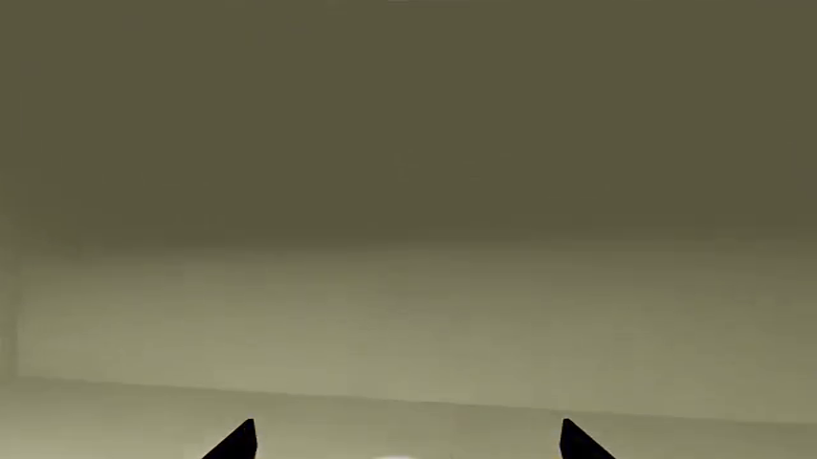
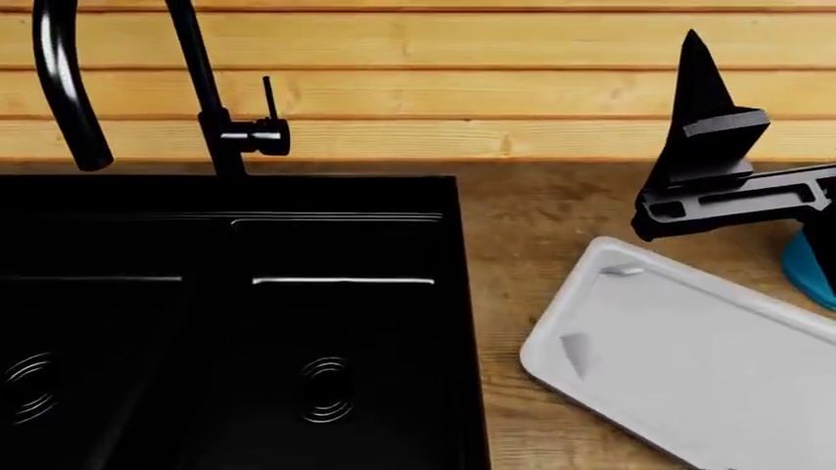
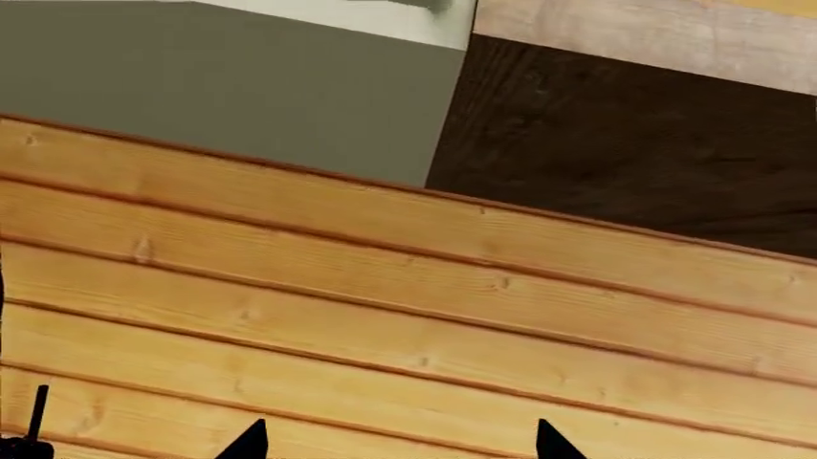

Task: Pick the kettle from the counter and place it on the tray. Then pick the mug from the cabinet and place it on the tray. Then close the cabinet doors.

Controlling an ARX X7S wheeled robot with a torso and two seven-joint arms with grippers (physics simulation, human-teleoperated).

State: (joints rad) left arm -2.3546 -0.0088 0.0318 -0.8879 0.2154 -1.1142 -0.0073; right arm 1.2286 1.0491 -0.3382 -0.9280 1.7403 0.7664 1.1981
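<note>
The light grey tray [image 2: 692,362] lies slanted on the wooden counter [image 2: 535,225], to the right of the sink. Only a teal sliver of the kettle [image 2: 812,274] shows at the head view's right edge, behind my right arm. My right gripper [image 2: 712,117] points upward above the tray's far corner, in front of the plank wall. In the right wrist view, the right gripper [image 3: 398,442] is open and empty, its tips set wide apart. My left gripper [image 1: 408,442] is also open, facing a plain olive-grey surface; it does not show in the head view. The mug is out of view.
A black double sink [image 2: 235,323] with a tall black faucet [image 2: 196,88] fills the left of the counter. Above the plank wall [image 3: 383,316], the right wrist view shows a grey-green cabinet panel [image 3: 230,86] beside a dark wood-grain area [image 3: 638,143].
</note>
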